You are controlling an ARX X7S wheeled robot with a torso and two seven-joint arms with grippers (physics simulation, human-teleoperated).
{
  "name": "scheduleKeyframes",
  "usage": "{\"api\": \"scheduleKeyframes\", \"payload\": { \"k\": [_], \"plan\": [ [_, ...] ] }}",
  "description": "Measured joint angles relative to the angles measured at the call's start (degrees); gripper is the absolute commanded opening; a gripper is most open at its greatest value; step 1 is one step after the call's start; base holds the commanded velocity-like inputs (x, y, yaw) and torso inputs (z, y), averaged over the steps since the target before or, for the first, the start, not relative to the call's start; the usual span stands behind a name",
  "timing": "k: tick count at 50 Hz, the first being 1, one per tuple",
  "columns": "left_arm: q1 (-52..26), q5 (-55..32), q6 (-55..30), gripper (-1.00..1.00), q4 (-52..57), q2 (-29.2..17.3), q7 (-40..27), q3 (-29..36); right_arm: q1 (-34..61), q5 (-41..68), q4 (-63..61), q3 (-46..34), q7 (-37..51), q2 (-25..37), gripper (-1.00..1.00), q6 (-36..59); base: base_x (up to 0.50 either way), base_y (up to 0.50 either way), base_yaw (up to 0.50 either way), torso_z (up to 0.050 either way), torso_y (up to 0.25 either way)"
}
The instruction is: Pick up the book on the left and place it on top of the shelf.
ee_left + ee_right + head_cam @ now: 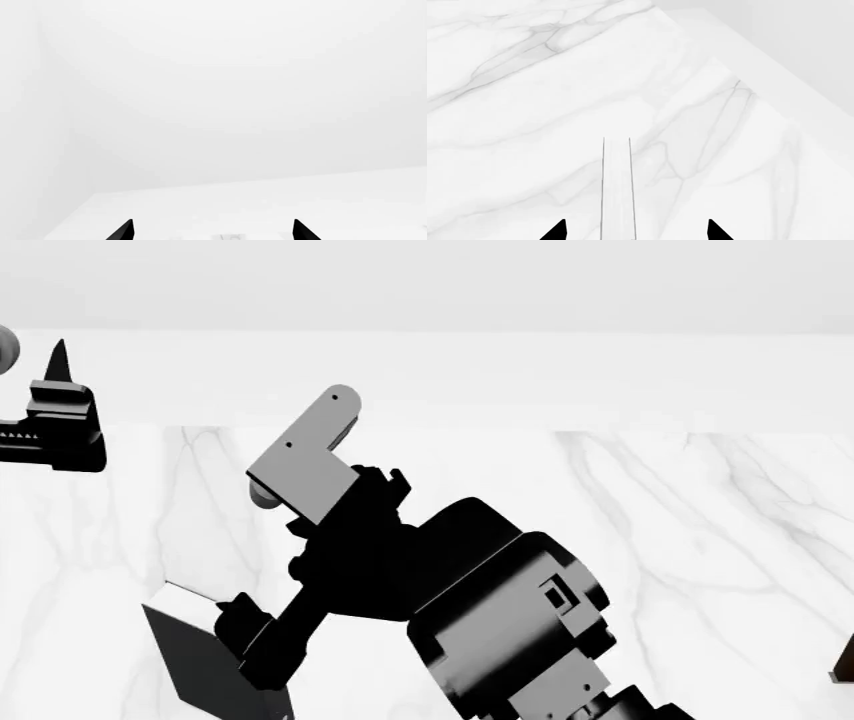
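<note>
The book (pixel 198 660) is a dark hardcover standing on the marble counter at the lower left of the head view. In the right wrist view its white page edge (pixel 616 190) shows as a narrow strip between two dark cover lines. My right gripper (pixel 637 231) is open, one fingertip on each side of that strip and apart from it. In the head view the right gripper (pixel 260 655) sits against the book's right side. My left gripper (pixel 54 390) is raised at the far left, open and empty (pixel 213 231). A sliver of the dark brown shelf (pixel 843 660) shows at the right edge.
The white marble counter (pixel 667 540) runs across the head view, with a white wall (pixel 534 290) behind it. My right arm (pixel 494 620) crosses the middle of that view. The left wrist view shows only white wall and the counter's edge.
</note>
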Motion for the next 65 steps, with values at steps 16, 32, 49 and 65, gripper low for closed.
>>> {"api": "scheduleKeyframes", "payload": {
  "k": [16, 32, 49, 65],
  "plan": [
    [0.2, -0.2, 0.4, 1.0, -0.2, 0.0, -0.3, 0.4, 1.7, -0.7, 15.1, -3.8, -2.9, -5.5, 1.0, -8.9, 0.0, 0.0, 0.0, 0.0, 0.0],
    [0.3, -0.6, 0.4, 1.0, -0.4, -0.1, -0.4, 0.5, 5.7, 12.2, 26.0, -18.2, -0.7, -7.3, 1.0, -17.7, 0.0, 0.0, 0.0, 0.0, 0.0],
    [0.6, -0.8, 1.1, 1.0, -1.2, -0.5, -0.3, 0.8, 8.2, 23.6, 30.5, -30.3, 1.3, -7.7, 1.0, -23.4, 0.0, 0.0, 0.0, -0.007, -0.153],
    [1.0, -1.3, 1.6, 1.0, -1.7, -0.7, -0.3, 0.6, 9.4, 30.2, 31.9, -37.5, 2.1, -7.7, -1.0, -26.8, 0.0, 0.0, 0.0, -0.002, -0.025]
  ]
}}
